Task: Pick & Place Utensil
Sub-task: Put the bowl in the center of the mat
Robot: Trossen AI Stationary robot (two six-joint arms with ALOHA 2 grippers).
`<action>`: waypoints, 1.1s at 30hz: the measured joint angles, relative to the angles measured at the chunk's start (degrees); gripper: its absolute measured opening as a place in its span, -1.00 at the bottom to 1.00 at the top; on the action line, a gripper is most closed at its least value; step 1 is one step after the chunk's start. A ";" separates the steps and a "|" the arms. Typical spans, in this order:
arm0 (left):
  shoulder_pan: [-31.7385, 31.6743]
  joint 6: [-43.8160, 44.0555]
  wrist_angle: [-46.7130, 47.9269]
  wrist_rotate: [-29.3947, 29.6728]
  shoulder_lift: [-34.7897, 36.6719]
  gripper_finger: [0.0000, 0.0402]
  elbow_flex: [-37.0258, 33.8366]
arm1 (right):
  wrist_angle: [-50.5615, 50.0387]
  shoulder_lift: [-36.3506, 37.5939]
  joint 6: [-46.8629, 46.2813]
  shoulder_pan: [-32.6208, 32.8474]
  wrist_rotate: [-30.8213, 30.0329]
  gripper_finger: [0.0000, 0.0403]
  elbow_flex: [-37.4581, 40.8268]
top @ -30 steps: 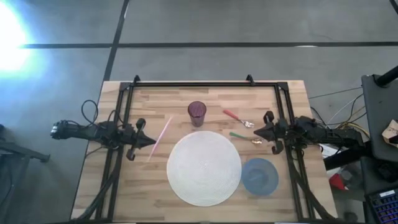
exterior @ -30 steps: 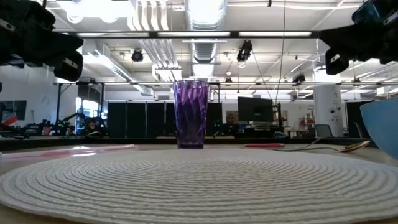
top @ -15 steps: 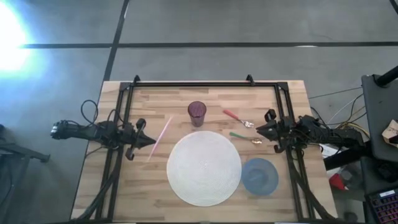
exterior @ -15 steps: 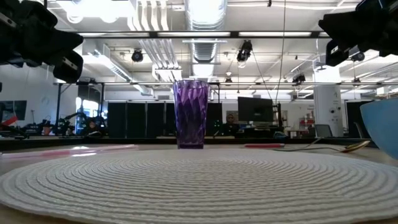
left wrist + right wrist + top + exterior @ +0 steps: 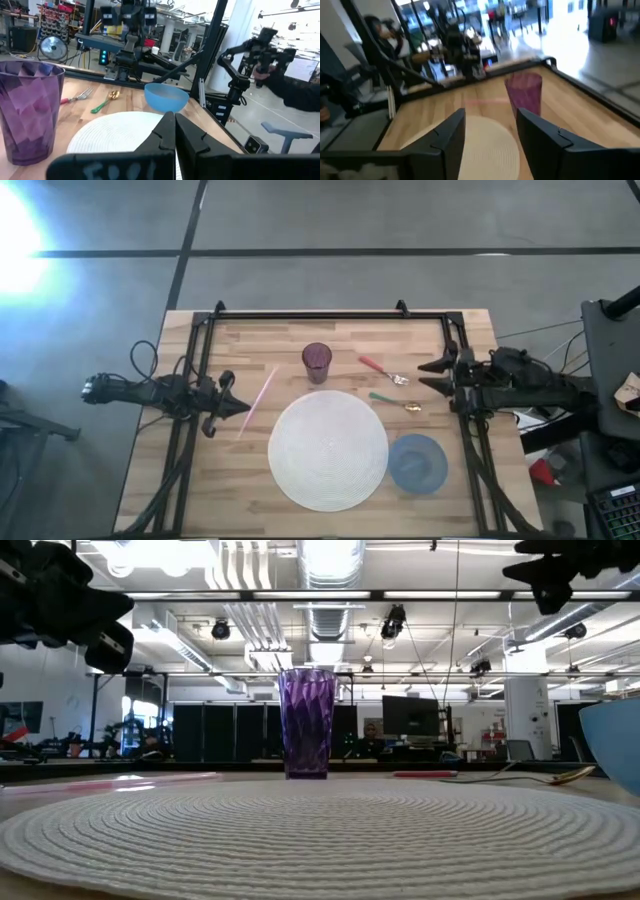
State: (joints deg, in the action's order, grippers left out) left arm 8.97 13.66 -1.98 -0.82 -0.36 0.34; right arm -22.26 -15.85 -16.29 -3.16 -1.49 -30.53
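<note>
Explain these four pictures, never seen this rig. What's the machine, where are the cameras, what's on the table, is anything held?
It is a robot with two dark arms at a wooden table. One camera looks straight down, one sits at table-top height, and one rides on each wrist.

From above, the left gripper waits beside a pink straw, fingers shut. The right gripper is open at the table's right side, near the utensils.

On the table: a purple cup, a round white placemat, a blue bowl, a red-handled fork and a green-handled spoon.

Neither gripper holds anything. The low view shows the cup behind the placemat, with the room beyond.
</note>
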 joint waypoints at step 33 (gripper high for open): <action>0.00 0.04 0.96 0.01 -0.14 -1.00 0.00 | -40.74 -47.25 0.21 18.56 6.69 -0.06 -35.87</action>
State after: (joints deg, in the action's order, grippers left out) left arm 8.97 13.70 -1.02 -0.81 -0.50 0.34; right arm -63.00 -63.09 -16.09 15.40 5.21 -66.40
